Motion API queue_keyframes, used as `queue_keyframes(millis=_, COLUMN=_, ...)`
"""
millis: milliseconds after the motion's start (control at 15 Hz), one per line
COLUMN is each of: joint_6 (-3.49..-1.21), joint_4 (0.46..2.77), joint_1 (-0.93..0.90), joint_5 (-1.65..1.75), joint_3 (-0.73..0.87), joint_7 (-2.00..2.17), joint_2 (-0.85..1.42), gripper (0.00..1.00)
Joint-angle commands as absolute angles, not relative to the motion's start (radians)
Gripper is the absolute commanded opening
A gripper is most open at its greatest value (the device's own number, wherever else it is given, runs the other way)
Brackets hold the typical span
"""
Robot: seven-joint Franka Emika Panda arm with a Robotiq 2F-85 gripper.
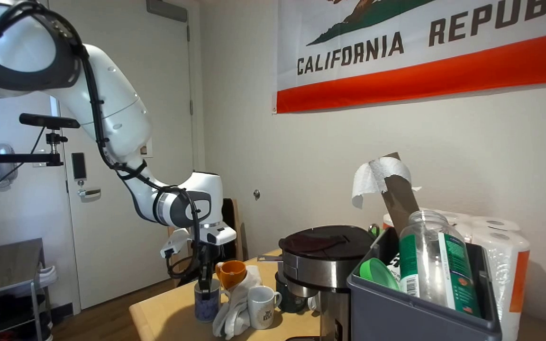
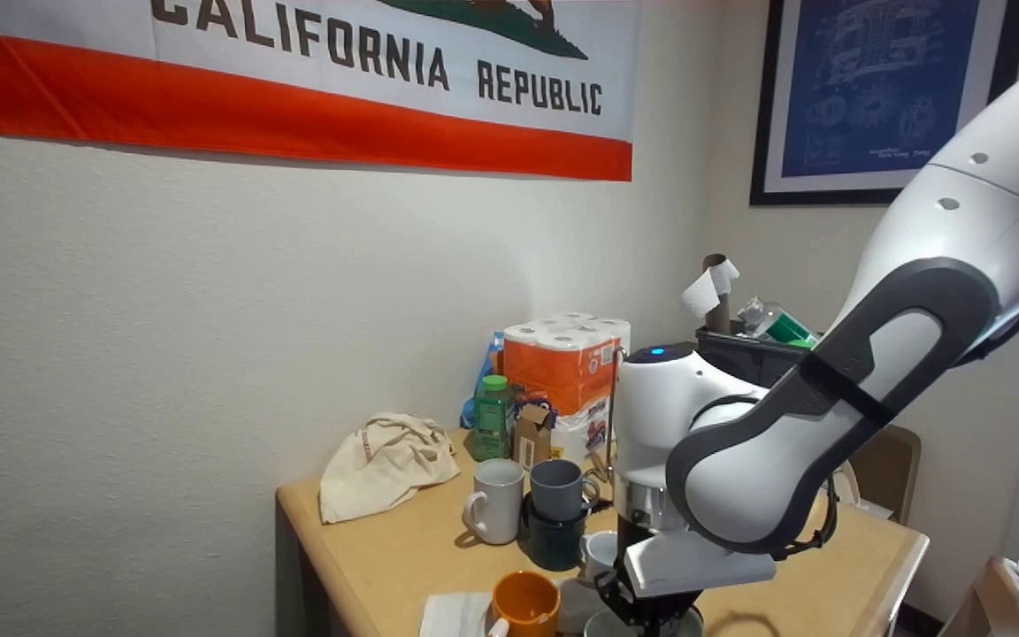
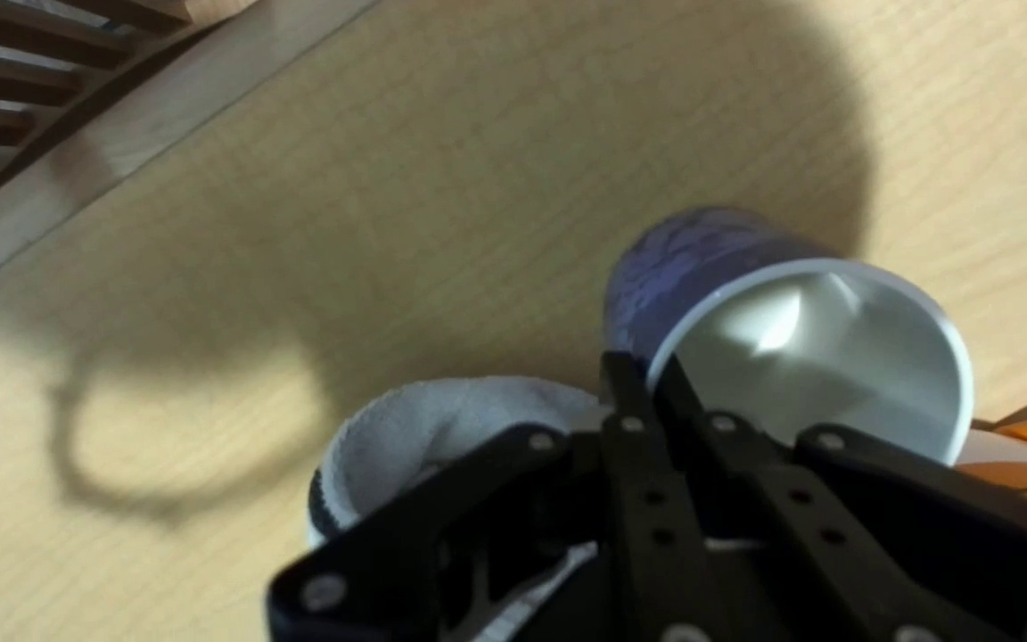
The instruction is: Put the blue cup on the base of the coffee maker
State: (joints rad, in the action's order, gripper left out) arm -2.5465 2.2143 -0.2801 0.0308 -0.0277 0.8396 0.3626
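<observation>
In an exterior view, the camera sits very near a gray bin point(image 1: 420, 317) and looks across the table point(image 1: 173, 308) at a door point(image 1: 159, 94). In an exterior view, the camera looks from the end far from the gray bin, a little downward, toward a framed picture point(image 2: 881, 84). Both exterior views share the flag point(image 1: 424, 71), the white arm point(image 1: 121, 109), the table and an orange cup point(image 1: 232, 273). The wrist view looks down from close up, past the gripper point(image 3: 649, 370), at the blue cup point(image 3: 781, 348).
</observation>
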Motion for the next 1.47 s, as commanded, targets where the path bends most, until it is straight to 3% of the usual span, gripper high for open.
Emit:
queue_keyframes(millis=0, joint_6=-2.566, joint_4=2.226, joint_1=-0.285, joint_5=0.039, joint_3=-0.017, joint_7=0.878, joint_2=0.347, gripper=0.03)
queue_keyframes(millis=933, joint_6=-2.294, joint_4=2.324, joint_1=-0.166, joint_5=0.015, joint_3=-0.021, joint_7=0.887, joint_2=0.033, gripper=0.03)
queue_keyframes(millis=1400, joint_6=-2.309, joint_4=2.486, joint_1=-0.037, joint_5=0.102, joint_3=0.003, joint_7=1.004, joint_2=-0.127, gripper=0.03)
